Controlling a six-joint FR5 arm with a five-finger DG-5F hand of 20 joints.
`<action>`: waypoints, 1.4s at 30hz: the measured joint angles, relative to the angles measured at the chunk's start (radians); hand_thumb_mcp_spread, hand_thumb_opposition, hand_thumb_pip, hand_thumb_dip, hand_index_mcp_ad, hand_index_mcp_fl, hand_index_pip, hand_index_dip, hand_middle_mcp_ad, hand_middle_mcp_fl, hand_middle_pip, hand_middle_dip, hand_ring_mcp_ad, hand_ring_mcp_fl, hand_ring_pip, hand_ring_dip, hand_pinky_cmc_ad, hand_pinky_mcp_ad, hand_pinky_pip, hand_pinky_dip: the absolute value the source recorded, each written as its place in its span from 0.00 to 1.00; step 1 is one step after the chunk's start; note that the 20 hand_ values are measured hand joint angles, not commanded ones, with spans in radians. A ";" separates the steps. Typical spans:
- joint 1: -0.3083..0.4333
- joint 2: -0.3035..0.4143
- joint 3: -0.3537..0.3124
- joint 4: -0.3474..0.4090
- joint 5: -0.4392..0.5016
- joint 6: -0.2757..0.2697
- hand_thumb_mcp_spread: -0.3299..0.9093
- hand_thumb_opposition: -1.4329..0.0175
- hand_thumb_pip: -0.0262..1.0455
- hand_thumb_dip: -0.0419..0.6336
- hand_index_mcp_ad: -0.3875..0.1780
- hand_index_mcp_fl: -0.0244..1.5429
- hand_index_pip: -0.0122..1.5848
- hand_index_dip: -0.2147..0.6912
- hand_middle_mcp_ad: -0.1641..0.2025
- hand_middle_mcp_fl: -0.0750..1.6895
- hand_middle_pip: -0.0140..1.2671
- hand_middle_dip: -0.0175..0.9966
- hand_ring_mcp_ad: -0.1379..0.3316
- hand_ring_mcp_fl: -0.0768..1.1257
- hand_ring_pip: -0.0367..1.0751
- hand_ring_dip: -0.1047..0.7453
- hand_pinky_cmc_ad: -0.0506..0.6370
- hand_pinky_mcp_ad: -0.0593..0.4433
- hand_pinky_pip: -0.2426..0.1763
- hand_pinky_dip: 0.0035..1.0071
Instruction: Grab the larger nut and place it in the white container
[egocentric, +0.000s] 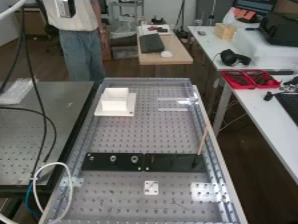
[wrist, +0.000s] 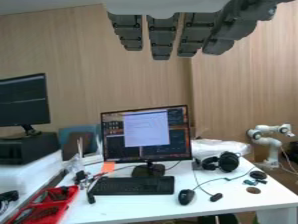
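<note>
Perforated bench (egocentric: 149, 130): extends both beyond the flat black bar (egocentric: 176, 162) and nearer than it, with a long rail (egocentric: 217, 165) past the bar's right end in the high view.
Larger nut (egocentric: 113, 158): rests on the black bar, between the smaller nut (egocentric: 91, 158) and the bearing (egocentric: 134, 159); probably set in line for a repeatable grasp.
Spacing on the black bar: leaves modest gaps either side of the larger nut; calls for a narrow pinch from above, lest a neighbour tip.
White container (egocentric: 114, 105): stands well beyond the black bar, on a white base (egocentric: 113, 113), perhaps for steadiness.
Hand (wrist: 161, 37): hangs with fingers straight, clasping nothing; faces a monitor (wrist: 146, 132) and white desk (wrist: 140, 205), so likely needs turning down toward the black bar.
Thin rod (egocentric: 202, 143): rises at the black bar's right end in the high view; best given a wide berth.
Carrying room: stretches from the black bar to the container; seems ample for lifting, crossing and lowering inside the walls.
</note>
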 joint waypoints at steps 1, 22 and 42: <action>-0.001 0.000 -0.001 0.001 0.000 0.000 0.27 0.99 0.03 0.07 0.65 0.02 0.01 0.22 0.62 0.06 0.02 0.04 0.43 0.07 0.04 0.14 0.17 0.22 0.55 0.00; -0.015 0.001 -0.052 0.026 0.022 0.008 0.45 0.50 0.53 0.20 0.61 0.04 0.06 0.24 0.60 0.11 0.11 0.24 0.62 0.08 0.11 0.30 0.55 0.73 0.44 0.63; -0.038 0.046 -0.412 0.267 0.197 -0.001 0.46 0.45 0.63 0.30 0.56 0.05 0.33 0.14 0.61 0.17 0.11 0.25 0.63 0.11 0.12 0.32 0.58 0.77 0.40 0.69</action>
